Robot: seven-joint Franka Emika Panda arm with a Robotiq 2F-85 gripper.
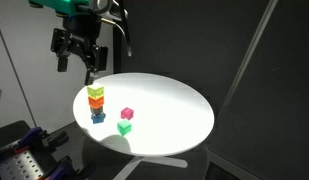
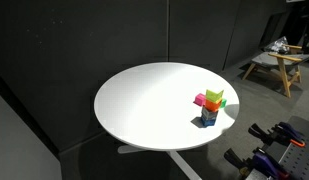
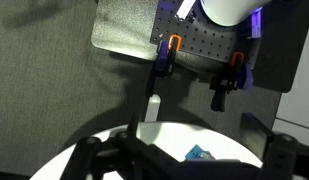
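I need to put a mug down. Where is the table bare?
Most of the table is bare: the whole span from the pink cube and green cube to the opposite rim. It is crowded only at the edge by the stack, with the pincer open above that side.

A round white table [image 2: 144,100] against dark walls [image 2: 84,40].

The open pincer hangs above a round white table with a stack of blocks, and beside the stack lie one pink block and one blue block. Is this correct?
Not quite. An exterior view shows the second loose block is green, not blue. The pincer, round white table, stack and pink block are as you say.
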